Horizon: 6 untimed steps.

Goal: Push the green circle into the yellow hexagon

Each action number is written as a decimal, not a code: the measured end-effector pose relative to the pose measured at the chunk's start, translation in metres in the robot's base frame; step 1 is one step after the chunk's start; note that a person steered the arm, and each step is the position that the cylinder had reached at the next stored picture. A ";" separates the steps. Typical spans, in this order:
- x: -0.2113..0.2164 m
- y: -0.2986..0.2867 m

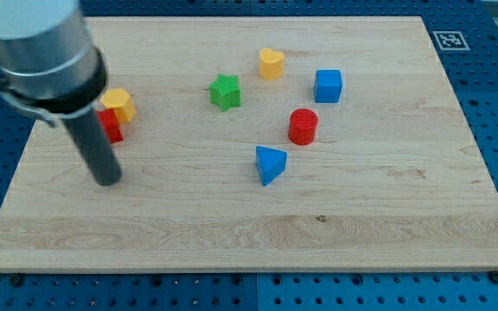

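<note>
The yellow hexagon (119,103) sits near the board's left edge. No green circle shows in the view; the only green block is a green star (225,92) at the upper middle. My tip (108,181) rests on the board just below the yellow hexagon. A red block (111,126), its shape unclear, stands against the hexagon's lower side and is partly hidden by the rod. The arm's grey body covers the board's top left corner.
A yellow heart (271,63) and a blue cube (328,85) lie at the upper middle. A red cylinder (303,126) and a blue triangle (270,164) lie near the centre of the wooden board (370,216).
</note>
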<state>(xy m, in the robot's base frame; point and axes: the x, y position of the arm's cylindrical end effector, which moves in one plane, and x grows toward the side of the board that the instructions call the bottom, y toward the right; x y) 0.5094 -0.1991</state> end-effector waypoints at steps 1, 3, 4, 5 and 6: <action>-0.029 -0.048; -0.078 -0.087; -0.084 -0.081; -0.073 -0.051; -0.072 -0.013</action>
